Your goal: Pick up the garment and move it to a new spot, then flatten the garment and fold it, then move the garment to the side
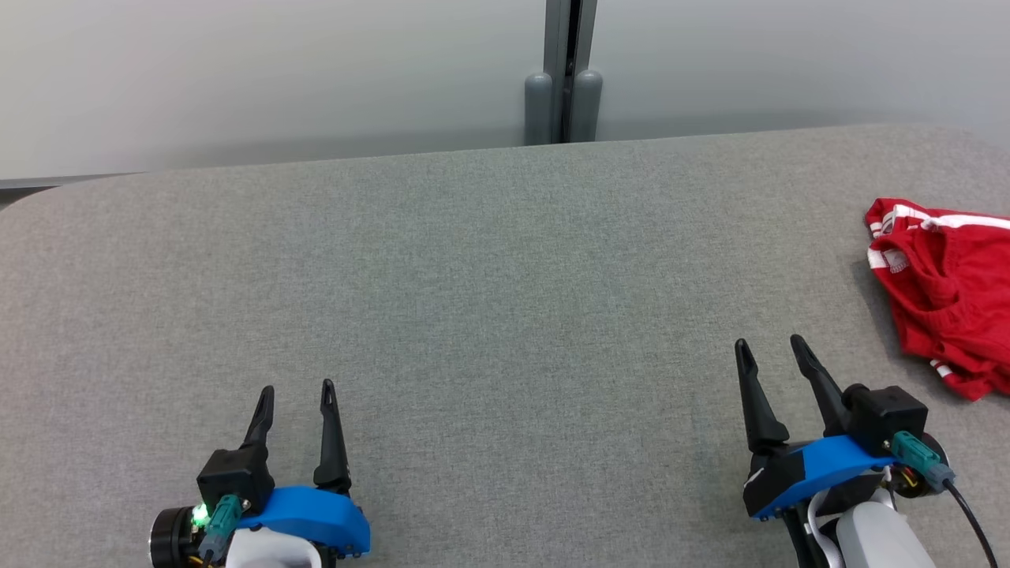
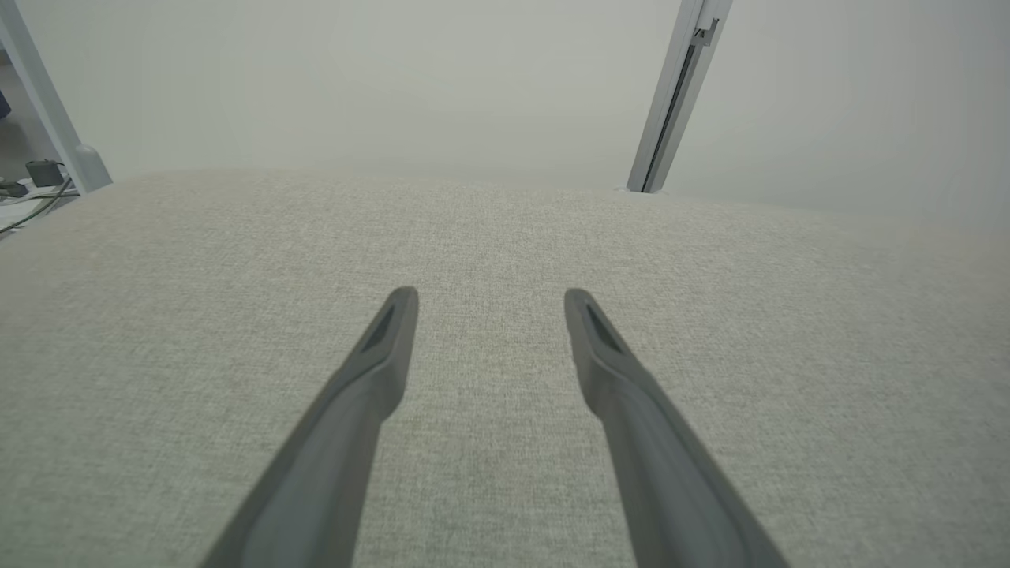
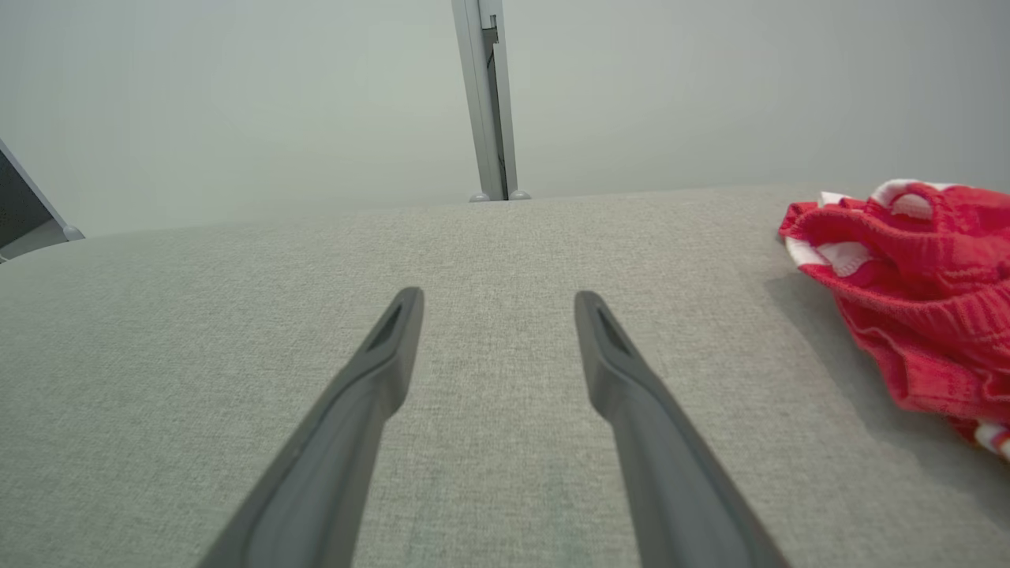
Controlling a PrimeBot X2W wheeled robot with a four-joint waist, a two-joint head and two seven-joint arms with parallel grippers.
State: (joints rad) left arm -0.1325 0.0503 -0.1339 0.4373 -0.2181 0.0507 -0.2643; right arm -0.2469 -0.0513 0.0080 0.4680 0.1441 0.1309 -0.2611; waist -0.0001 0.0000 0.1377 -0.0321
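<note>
Red knit cloth with white stripes, the garment (image 1: 943, 292) lies crumpled at the far right of the grey fabric table (image 1: 505, 300) in the head view, partly cut off by the frame. The right gripper (image 1: 768, 340) is near it, to its left and a little closer to the robot, with its fingers spread wide and empty. The left gripper (image 1: 298, 386) is at the lower left, well apart from the garment, likewise spread wide and holding nothing. A grey post (image 1: 563, 79) stands behind the table's far edge.

In the left wrist view, the two dark fingers stand wide apart over bare table fabric.

In the right wrist view, the fingers are equally wide and point across the table. The garment lies off to their right, bunched in folds, with white trim along its upper edge.

The garment looks light, soft and limp, so it should sag and drape when lifted. A raised fold or the thicker striped edge nearest the right gripper seems the best place to pinch, since flat cloth would be hard to get a finger under.
</note>
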